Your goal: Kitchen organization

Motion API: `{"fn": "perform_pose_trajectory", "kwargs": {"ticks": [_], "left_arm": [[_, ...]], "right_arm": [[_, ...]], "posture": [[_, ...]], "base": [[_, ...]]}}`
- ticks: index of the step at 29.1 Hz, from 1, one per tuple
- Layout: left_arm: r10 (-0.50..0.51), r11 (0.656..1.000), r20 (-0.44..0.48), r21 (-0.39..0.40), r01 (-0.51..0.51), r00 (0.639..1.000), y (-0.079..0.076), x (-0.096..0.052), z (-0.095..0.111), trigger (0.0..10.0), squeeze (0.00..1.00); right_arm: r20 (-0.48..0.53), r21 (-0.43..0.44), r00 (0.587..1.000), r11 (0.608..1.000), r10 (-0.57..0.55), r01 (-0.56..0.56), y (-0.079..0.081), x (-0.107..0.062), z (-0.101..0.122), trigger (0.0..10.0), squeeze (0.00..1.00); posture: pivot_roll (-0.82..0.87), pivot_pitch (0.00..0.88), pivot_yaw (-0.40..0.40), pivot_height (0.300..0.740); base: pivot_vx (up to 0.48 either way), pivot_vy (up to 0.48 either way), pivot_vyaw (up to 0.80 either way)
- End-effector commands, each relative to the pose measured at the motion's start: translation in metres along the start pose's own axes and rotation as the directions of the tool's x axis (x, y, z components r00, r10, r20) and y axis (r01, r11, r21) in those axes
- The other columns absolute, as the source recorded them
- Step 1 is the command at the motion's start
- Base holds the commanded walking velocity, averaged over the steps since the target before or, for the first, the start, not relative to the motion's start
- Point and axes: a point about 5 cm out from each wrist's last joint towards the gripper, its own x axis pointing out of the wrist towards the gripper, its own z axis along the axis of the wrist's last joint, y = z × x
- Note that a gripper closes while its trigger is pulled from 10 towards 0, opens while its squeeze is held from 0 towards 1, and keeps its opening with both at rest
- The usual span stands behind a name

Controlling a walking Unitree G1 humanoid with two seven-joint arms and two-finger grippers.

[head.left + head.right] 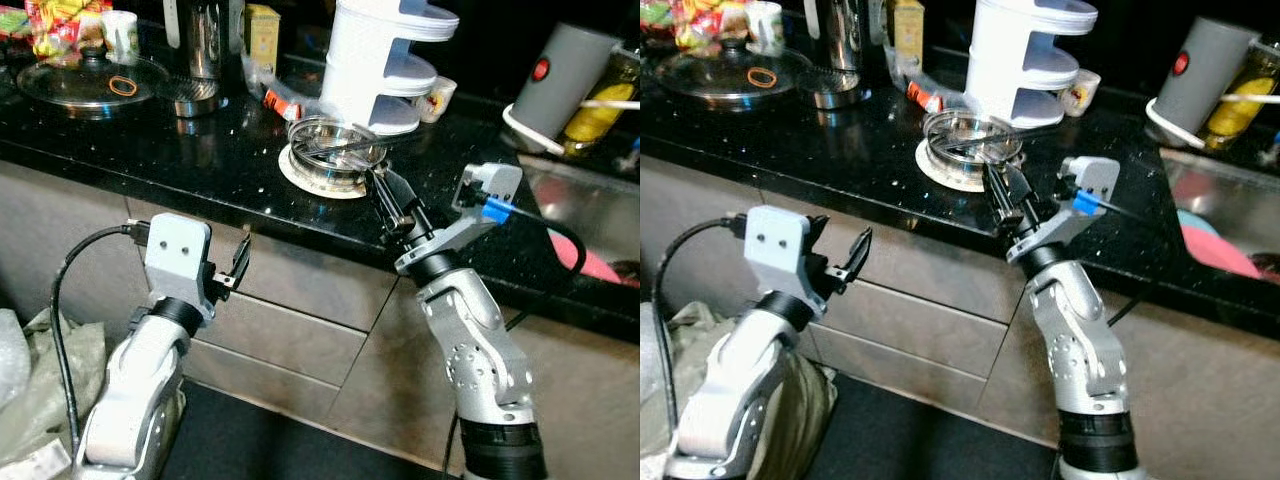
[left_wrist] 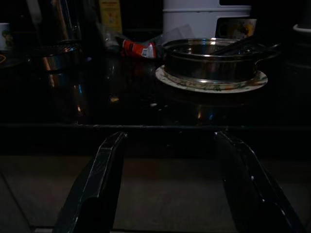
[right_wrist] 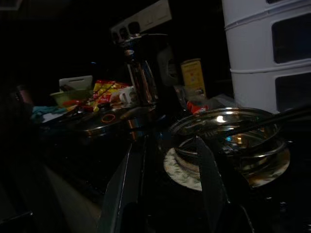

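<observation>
At centre frame on the black counter [image 1: 200, 160], a steel bowl [image 1: 335, 150] sits on a small plate [image 1: 300, 175], pretty close to the front edge. Right gripper [image 1: 385, 200] is up at that edge just beside the bowl, fingers slightly apart, holding nothing. Left gripper [image 1: 238, 265] is held out level at lower left, just above countertop height, spread wide in front of the drawers [image 1: 290, 335]. White tiered rack [image 1: 385, 60] crowds right behind the bowl.

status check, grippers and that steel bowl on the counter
Right gripper open at the steel bowl's near rim, not gripping. Left gripper open, just above countertop height, in front of the edge. Bowl sits on a plate; white rack close behind.
</observation>
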Motion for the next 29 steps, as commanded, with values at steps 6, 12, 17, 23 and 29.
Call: {"fn": "perform_pose_trajectory", "kwargs": {"ticks": [6,12,17,23,29], "left_arm": [[-0.021,1.0,-0.003,-0.004,0.021,1.0,-0.004,0.0,0.001,10.0,0.0],[-0.021,1.0,-0.003,-0.002,0.021,1.0,-0.004,0.001,0.002,10.0,0.0],[-0.023,1.0,-0.005,-0.004,0.023,1.0,-0.005,0.001,0.001,10.0,0.0],[-0.031,1.0,-0.008,-0.007,0.03,1.0,-0.008,0.001,0.001,10.0,0.0],[-0.023,1.0,0.006,-0.006,0.023,1.0,-0.007,0.002,0.002,10.0,0.0]], "right_arm": [[0.004,0.017,1.0,1.0,-0.008,0.008,-0.001,0.001,0.002,10.0,0.31],[0.02,0.026,0.999,0.999,-0.031,0.031,-0.006,0.003,0.005,10.0,1.0],[0.026,0.021,0.999,0.999,-0.044,0.043,-0.007,0.005,0.007,10.0,1.0],[0.058,0.02,0.993,0.995,-0.103,0.102,-0.015,0.01,0.017,10.0,1.0],[0.053,0.042,0.968,0.969,-0.246,0.243,-0.036,0.015,0.024,10.0,0.0]], "posture": [[0.16,0.0,-0.152,0.74],[0.16,0.0,-0.153,0.74],[0.16,0.0,-0.155,0.74],[0.16,0.0,-0.156,0.74],[0.17,0.0,-0.162,0.74]], "base": [[0.307,0.0,0.0],[0.306,0.0,0.0],[0.306,0.0,0.0],[0.307,0.0,0.0],[0.299,0.0,0.0]]}}
